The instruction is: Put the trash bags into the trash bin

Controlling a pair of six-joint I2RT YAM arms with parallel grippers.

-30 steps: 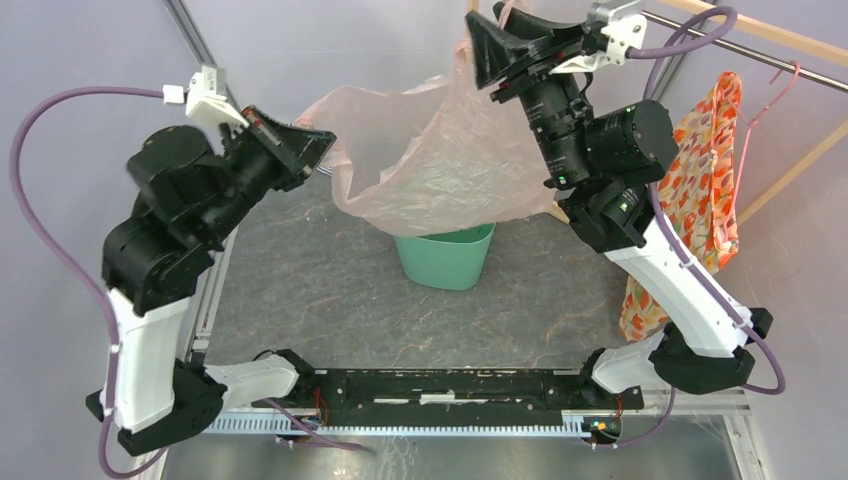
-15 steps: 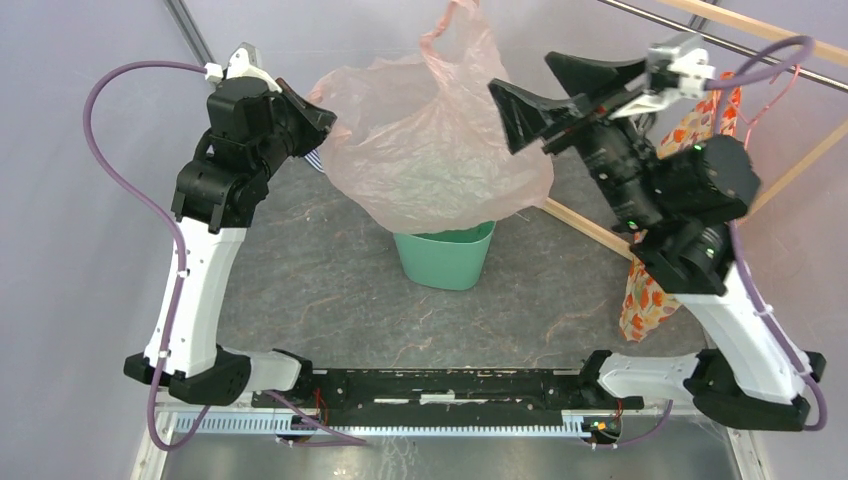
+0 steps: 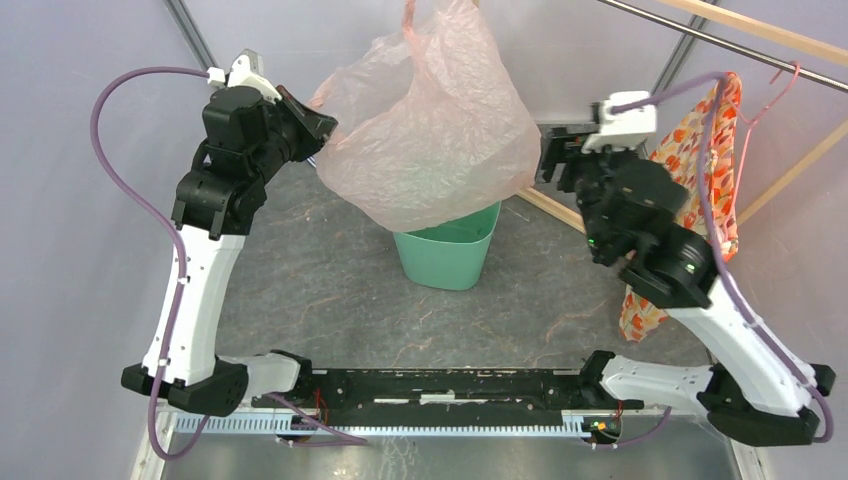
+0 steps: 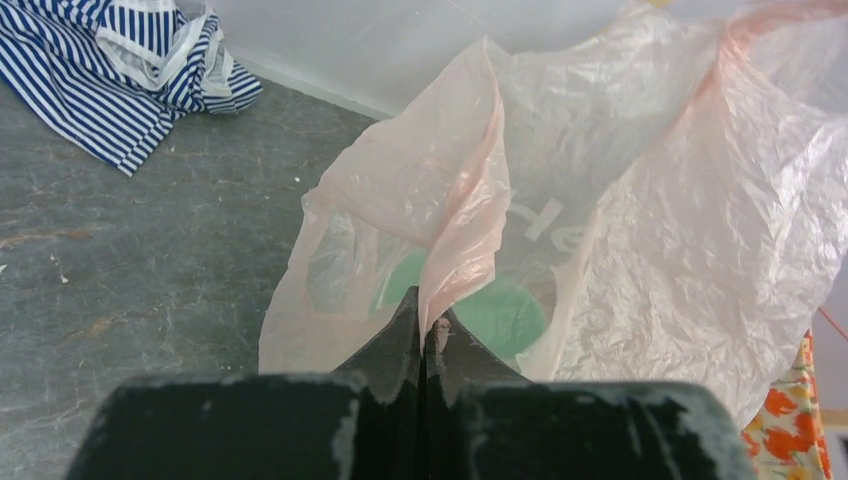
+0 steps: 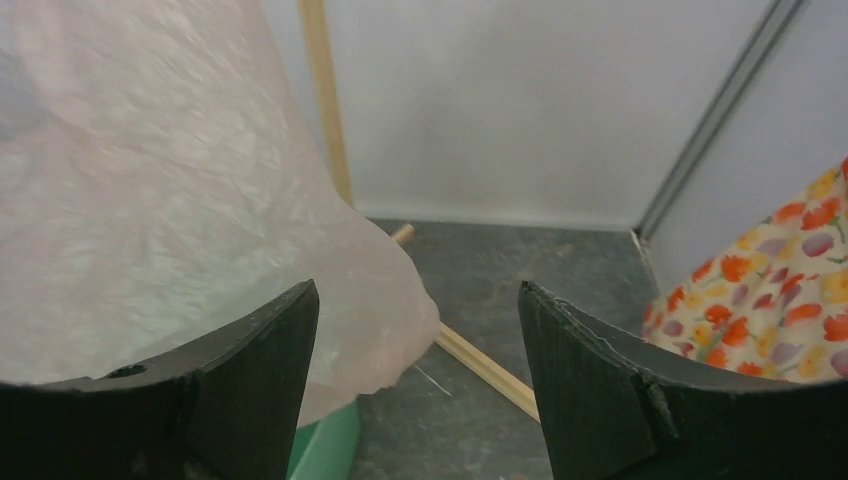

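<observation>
— Where is your left gripper (image 3: 318, 128)?
— Raised on a bent arm, clenched on the thin, translucent pale-pink plastic bag (image 3: 430, 130), which hangs over the round mint-green plastic bin (image 3: 452, 258) in the middle of the grey table (image 3: 320, 290).
— Your right gripper (image 5: 415, 300)?
— Held level beside the bag, jaws released.

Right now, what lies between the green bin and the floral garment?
A wooden slat lies on the grey tabletop between the bin and the garment, clearest in the right wrist view.
</observation>
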